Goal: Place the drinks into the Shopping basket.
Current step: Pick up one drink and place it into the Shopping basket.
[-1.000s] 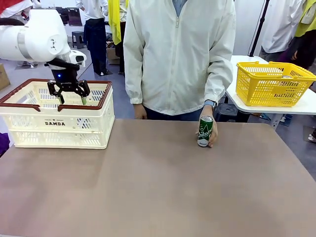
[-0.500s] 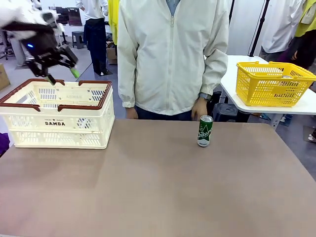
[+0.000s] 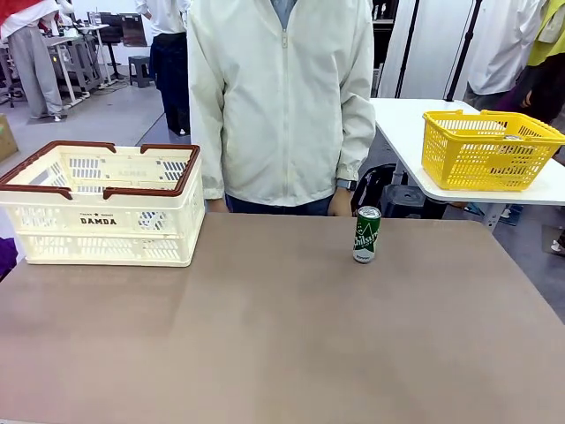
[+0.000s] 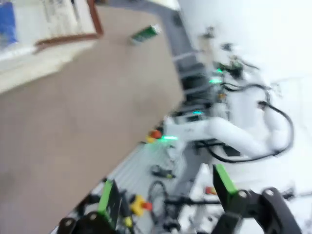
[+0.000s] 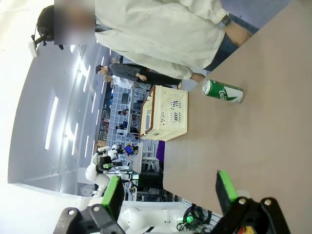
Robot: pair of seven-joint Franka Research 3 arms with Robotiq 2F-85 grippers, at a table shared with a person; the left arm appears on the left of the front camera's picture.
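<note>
Right of centre in the front view, the slim green drink can with white script lettering point(image 3: 366, 235) stands upright on the brown tabletop point(image 3: 265, 344), well apart from the cream slotted plastic shopping basket with dark brown rim point(image 3: 106, 191) at left. The left gripper point(image 4: 163, 190) and right gripper point(image 5: 169, 187) are both spread wide, holding nothing. Risk: an off-centre finger contact could topple the narrow can; the person's hand point(image 3: 341, 204) hangs just behind it.

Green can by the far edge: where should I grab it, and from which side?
Grip the green can around the middle of its round wall, jaws either side. It stands upright and alone on the table, with the person close behind it, so coming in level from the robot's side looks best.
</note>
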